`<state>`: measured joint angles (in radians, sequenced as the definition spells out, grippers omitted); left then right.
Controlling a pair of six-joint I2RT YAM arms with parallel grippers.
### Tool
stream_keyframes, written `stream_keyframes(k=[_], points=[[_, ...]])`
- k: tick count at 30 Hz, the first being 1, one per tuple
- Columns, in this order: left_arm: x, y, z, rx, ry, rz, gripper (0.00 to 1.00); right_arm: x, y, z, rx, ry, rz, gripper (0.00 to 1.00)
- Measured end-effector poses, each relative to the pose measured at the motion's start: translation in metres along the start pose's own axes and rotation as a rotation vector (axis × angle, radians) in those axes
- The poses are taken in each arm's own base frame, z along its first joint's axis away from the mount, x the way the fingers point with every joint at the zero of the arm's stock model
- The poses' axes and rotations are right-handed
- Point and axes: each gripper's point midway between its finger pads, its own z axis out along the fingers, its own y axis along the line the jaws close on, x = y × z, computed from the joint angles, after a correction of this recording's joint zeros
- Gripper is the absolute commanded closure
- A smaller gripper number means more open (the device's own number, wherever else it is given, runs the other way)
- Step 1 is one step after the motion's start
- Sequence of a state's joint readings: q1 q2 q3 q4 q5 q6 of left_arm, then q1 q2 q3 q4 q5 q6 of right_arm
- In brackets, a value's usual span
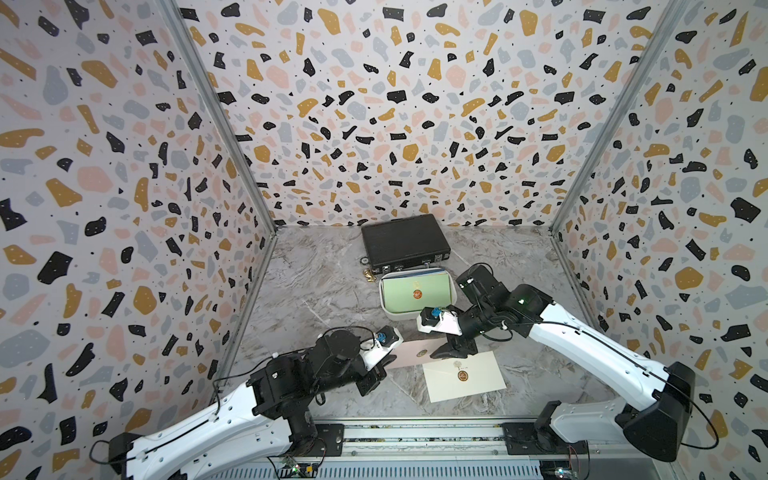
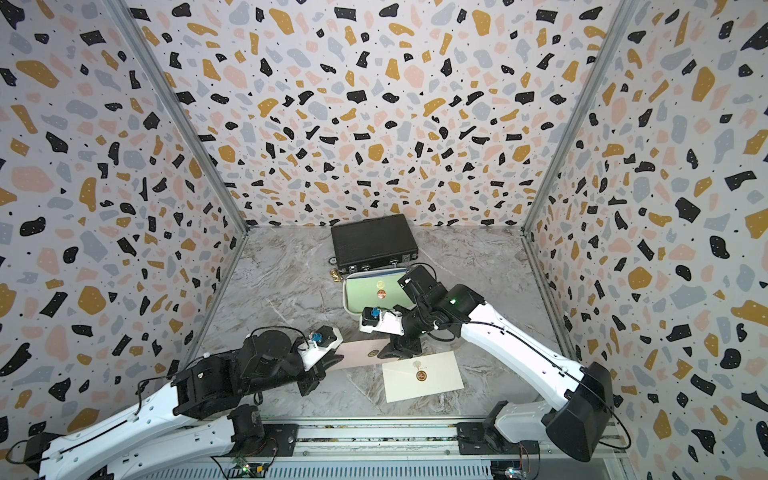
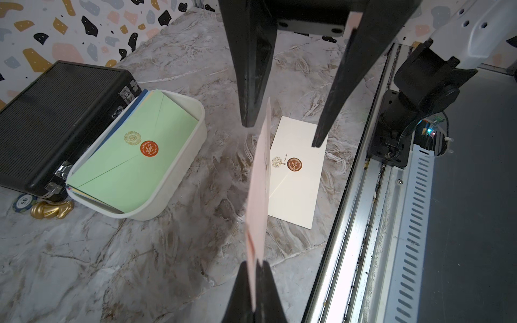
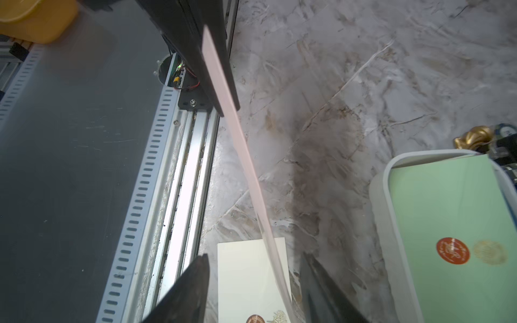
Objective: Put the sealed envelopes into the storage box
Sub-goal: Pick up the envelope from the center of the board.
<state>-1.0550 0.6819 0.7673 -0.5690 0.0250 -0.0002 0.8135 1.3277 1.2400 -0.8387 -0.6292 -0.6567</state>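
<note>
Nearest on the marble table, a cream envelope lies flat, flap side up, long axis running left to right, closed with a round brown seal. Just beyond it, the left gripper is clamped on one short end of a pale pink envelope, held off the table with its long axis left to right. Its other end reaches between the parted jaws of the right gripper. Farther back, the white storage box holds a stack of envelopes, topped by a green envelope with an orange seal. A closed black briefcase sits just behind the box.
</note>
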Motion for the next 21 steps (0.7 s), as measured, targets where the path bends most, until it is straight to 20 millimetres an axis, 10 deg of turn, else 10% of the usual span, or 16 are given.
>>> stream_keyframes(k=[7,9,12,13,21], points=[[0.002,0.000,-0.001,0.000,-0.005,0.009,1.00,0.009,-0.003,0.014,-0.030,0.042,-0.004,1.00],[0.002,0.001,-0.001,-0.004,-0.004,0.008,0.99,0.008,-0.004,0.015,-0.029,0.043,-0.011,1.00],[0.002,0.005,-0.001,-0.030,-0.003,0.004,0.12,0.005,-0.009,0.012,-0.019,0.057,-0.036,1.00],[0.003,0.009,-0.002,-0.052,0.001,-0.010,0.01,0.003,-0.012,0.011,-0.008,0.067,-0.048,1.00],[0.024,0.057,-0.015,-0.347,0.069,-0.102,0.01,-0.012,-0.060,-0.020,0.178,0.225,-0.212,1.00]])
